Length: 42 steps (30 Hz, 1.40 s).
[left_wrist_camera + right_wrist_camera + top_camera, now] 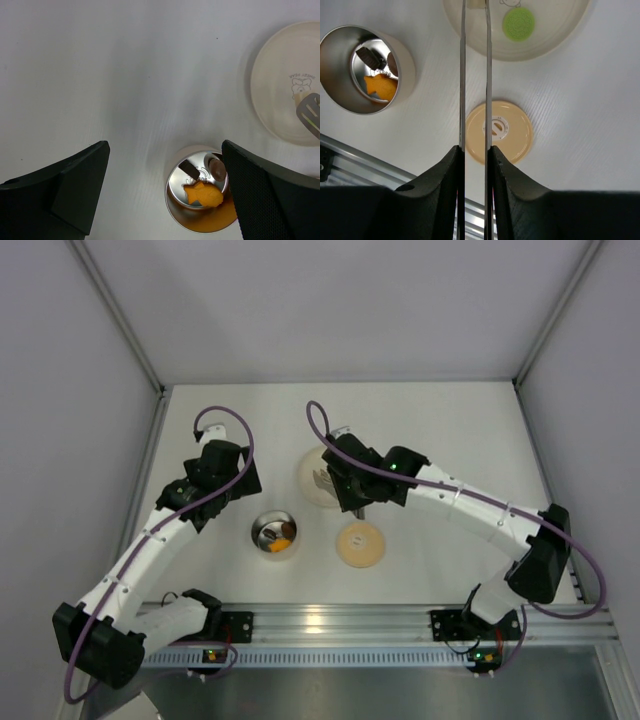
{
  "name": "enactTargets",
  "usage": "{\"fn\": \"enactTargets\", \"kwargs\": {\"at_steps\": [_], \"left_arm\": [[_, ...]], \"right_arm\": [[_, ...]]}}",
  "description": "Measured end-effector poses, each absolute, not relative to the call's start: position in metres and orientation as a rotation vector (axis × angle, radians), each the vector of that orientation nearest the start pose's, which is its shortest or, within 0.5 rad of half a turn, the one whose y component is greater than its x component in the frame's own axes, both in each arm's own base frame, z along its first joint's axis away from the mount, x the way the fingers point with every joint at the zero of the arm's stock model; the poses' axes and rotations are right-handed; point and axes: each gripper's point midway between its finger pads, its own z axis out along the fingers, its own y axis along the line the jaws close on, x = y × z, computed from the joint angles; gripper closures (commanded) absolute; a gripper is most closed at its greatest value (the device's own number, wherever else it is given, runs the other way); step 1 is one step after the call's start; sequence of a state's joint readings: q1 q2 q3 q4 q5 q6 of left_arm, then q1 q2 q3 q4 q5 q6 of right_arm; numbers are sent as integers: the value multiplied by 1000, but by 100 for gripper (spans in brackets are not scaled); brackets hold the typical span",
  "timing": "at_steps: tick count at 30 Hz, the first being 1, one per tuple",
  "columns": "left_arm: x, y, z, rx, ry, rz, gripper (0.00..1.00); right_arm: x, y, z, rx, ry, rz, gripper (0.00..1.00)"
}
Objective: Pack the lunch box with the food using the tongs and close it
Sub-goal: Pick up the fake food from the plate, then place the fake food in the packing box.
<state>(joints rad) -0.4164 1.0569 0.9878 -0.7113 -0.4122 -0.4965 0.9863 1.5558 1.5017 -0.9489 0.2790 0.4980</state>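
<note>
The white table point(450, 420) shows in every view. The cream plate point(555, 35) lies ahead of the right gripper point(475, 152), past its fingertips. The frame cuts off its far side, and from above the gripper covers much of it.

The lunch box point(405, 65) stands open, ahead and to the left of the right fingers. In the left wrist view it sits just beyond the left gripper point(165, 145), nearer the right-hand finger, which hides part of its rim. The left gripper's fingers are spread wide with nothing between them.

The tan lid point(512, 130) lies flat on the table just past the right fingertips, apart from the box.

The right fingers squeeze the tongs point(462, 75) from outside, leaving a narrow gap between the two arms. The tips run off the top edge, so whether they pinch anything cannot be told.

In the box lie an orange fish-shaped piece point(381, 86) and dark brown pieces point(369, 56). A green piece point(518, 23) rests on the plate, right of the tongs.
</note>
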Motion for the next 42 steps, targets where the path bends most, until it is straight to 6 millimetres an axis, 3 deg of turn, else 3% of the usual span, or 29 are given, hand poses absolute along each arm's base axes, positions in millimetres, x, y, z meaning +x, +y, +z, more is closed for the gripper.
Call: {"fn": "enactTargets", "kwargs": {"at_steps": [4,13,21,34,38,42], "left_arm": [[282,-68,190,-288,2253,8,1],[282,-68,189,-287,2255,9,1],[283,-68,188,-287,2257,10,1],[283,-68,188,-287,2257,11,1],[283,-68,188,-287,2257,10,1],[283,-68,188,-287,2257,10,1]], "right_arm": [[216,295,202,-537,2471,278,74],[154,333,230,-693,2417,493,74],[127,346,230,-760,2420,551,68],[130,345,229,-742,2417,524,58],[143,337,230,-697,2399,459,57],[176,316,231,-579,2392,355,56]]}}
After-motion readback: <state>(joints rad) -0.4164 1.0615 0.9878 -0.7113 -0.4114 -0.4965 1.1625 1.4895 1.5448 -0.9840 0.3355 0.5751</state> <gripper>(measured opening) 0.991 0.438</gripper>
